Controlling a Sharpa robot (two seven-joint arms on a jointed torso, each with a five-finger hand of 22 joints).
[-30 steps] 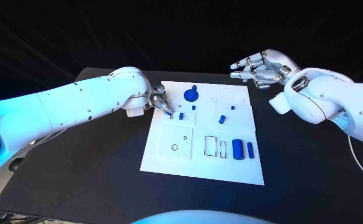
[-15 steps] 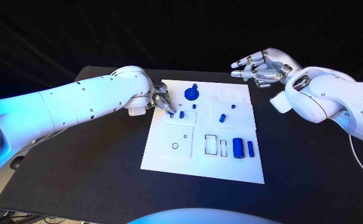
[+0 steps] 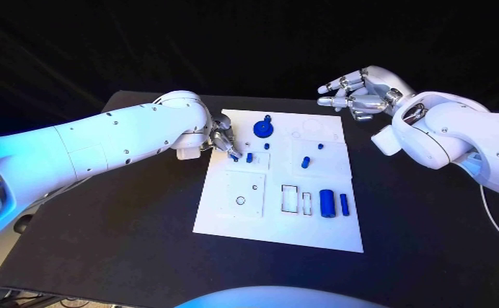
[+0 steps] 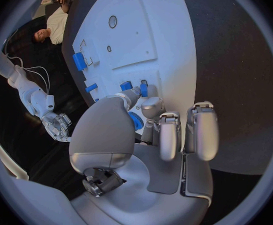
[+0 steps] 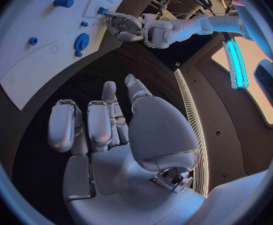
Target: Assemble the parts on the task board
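Board [image 3: 279,230] white w/ blue parts, no readable writing; left hand [image 3: 221,141] fingertips pinch small blue peg [image 3: 249,157] at its edge, right hand [image 3: 357,97] released, fingers apart, off-board.

One white task board [image 3: 234,214] on one black table [image 3: 125,207]. Blue parts counted on the board: one gear [image 3: 263,129], one large cylinder [image 3: 327,204], one slim bar [image 3: 344,205], and several small pegs. Two robot hands: left [image 3: 221,140], right [image 3: 353,96].
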